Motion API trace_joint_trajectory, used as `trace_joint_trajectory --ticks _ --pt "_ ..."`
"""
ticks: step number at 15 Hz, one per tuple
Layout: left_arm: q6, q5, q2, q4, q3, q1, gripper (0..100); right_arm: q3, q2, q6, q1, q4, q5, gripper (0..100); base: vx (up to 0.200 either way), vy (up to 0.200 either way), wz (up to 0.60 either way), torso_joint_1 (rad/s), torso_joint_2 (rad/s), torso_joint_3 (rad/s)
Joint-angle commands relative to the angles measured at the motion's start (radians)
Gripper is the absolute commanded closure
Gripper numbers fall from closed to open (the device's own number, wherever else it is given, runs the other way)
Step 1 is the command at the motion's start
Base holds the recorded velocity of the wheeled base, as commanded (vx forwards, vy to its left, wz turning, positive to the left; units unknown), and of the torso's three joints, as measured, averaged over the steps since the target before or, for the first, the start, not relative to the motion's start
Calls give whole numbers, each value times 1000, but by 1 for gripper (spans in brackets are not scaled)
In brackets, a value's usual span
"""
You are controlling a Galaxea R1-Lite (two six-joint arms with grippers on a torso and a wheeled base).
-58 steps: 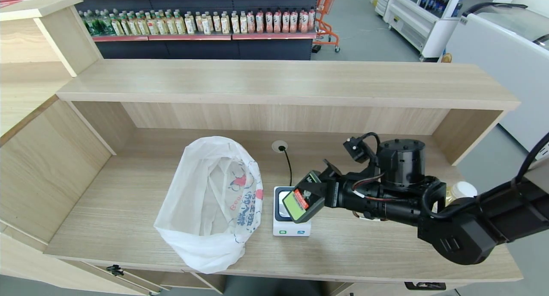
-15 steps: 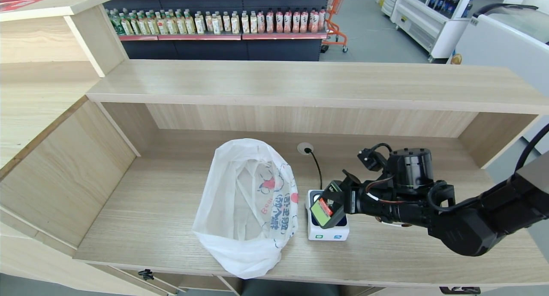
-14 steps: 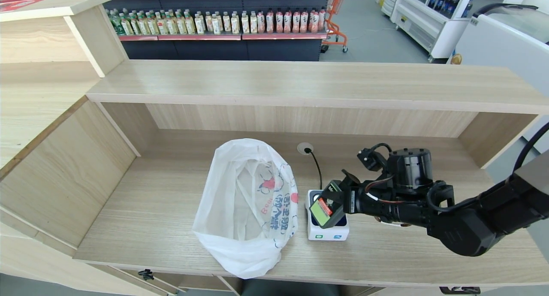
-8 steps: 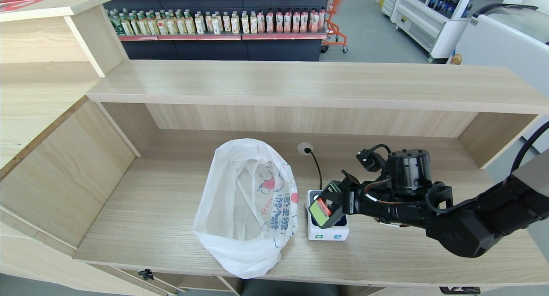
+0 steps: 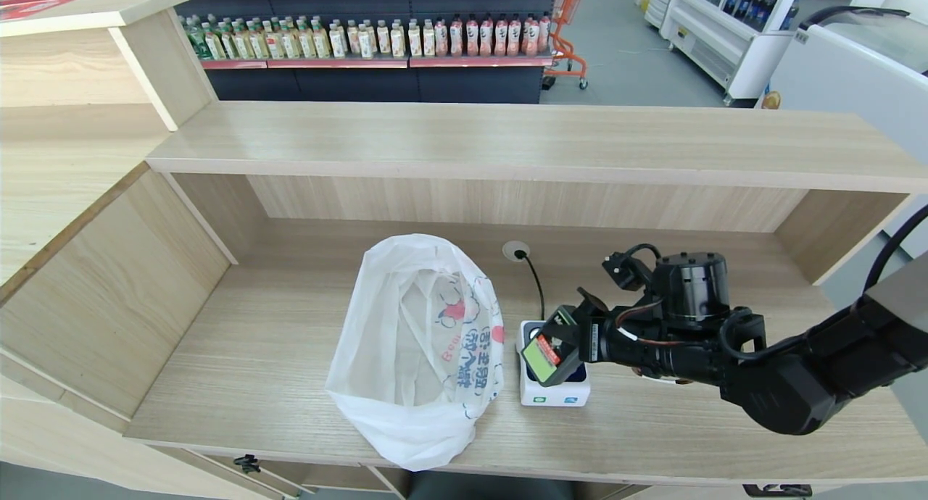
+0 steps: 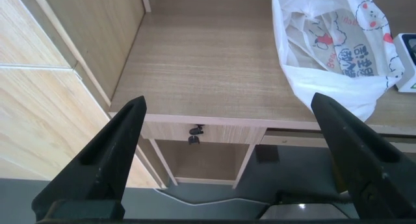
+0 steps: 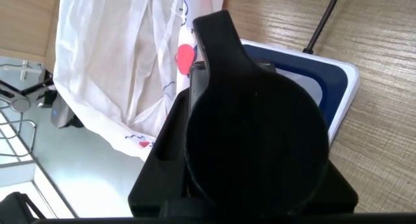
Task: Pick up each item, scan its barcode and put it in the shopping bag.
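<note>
Holds a small dark pack point(image 5: 541, 356), green and red on its face, in the right gripper point(image 5: 564, 344), clamped shut on it, the face tilted up toward the robot's left. Hangs just above the window of the white scanner point(image 5: 554, 395); touching or not, cannot be told. Just beside the scanner, on the robot's left: the white shopping bag point(image 5: 420, 348), mouth open, standing on the wooden counter point(image 5: 254, 340). From the scanner's back to a hole in the counter: a black cable point(image 5: 535, 286). Off the counter's near edge, well apart from the bag: the left gripper point(image 6: 224, 159), spread wide, nothing between its fingers.

Against nearly four seconds ago: whole head view shifted, hence a move of the camera, not of bag or scanner. Over the last second: pack and gripper eased by a hair toward the bag; otherwise same tilt, same place above the window.

Judged from this: scan step in hand, pick-up done, bagging not yet begun. Probably dwelling for a read, or just ending one; no visible sign of whether the code has registered, nor of where on the pack the barcode lies. Called for next: a short carry to the robot's left over the bag's rim, then a release. Worth watching there: the soft rim, apt to fold under a low approach.
</note>
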State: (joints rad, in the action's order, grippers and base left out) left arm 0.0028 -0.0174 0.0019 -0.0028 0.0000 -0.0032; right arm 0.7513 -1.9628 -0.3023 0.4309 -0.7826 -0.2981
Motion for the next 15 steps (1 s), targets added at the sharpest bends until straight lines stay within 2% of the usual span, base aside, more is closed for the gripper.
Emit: trace_joint_trajectory --ticks 1,4,8,11,13,15 --pt "0 1 0 0 0 0 0 3 45 12 0 -21 0 100 0 0 0 0 0 0" --pt "-3 1 0 0 0 0 0 -18 278 193 5 -35 -1 100 0 0 0 0 0 0" --pt "-1 -1 0 0 0 0 0 -151 436 368 32 -37 -6 100 0 0 0 0 0 0" --pt "-3 1 0 0 0 0 0 -194 435 359 32 -70 -6 100 0 0 0 0 0 0" --pt "-3 1 0 0 0 0 0 -168 407 344 31 -70 -10 100 0 0 0 0 0 0" --pt "-3 1 0 0 0 0 0 -90 355 278 35 -70 -46 100 0 200 0 5 0 0"
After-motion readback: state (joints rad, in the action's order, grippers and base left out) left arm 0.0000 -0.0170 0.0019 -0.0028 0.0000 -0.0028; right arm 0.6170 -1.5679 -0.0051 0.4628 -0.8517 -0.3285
